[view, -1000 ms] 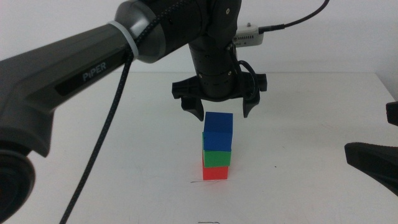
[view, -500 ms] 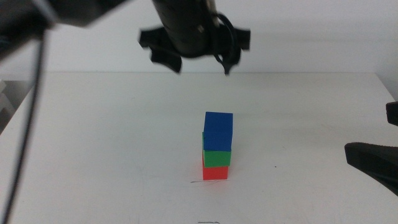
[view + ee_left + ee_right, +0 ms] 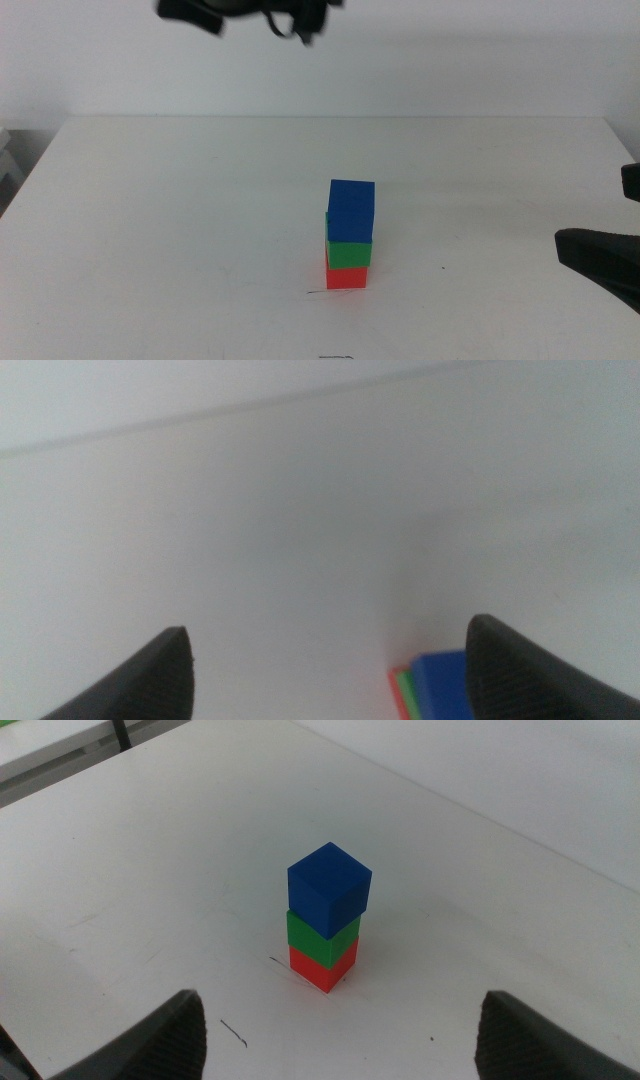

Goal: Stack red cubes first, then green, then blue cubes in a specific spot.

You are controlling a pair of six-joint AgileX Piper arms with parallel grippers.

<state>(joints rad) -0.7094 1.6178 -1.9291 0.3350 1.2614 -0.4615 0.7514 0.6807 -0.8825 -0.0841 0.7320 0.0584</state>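
Your left claw (image 3: 255, 15) hangs high at the 12 o'clock edge of the middle view, its jaws spread wide and holding nothing. Your right claw (image 3: 340, 1040) waits high at 3 o'clock, jaws also spread, well apart from the stack. You see the three cubes standing as one upright column, long axis vertical: the red cube (image 3: 346, 276) on the desk (image 3: 150, 220), the green cube (image 3: 348, 253) on it, the blue cube (image 3: 351, 210) on top, turned slightly off the two below. The column sits just right of centre, beside a thin dark scratch line (image 3: 316, 291) at its 7 o'clock. The desk is plain white, with a pale wall behind. Each cube is small, solid and smooth-faced.
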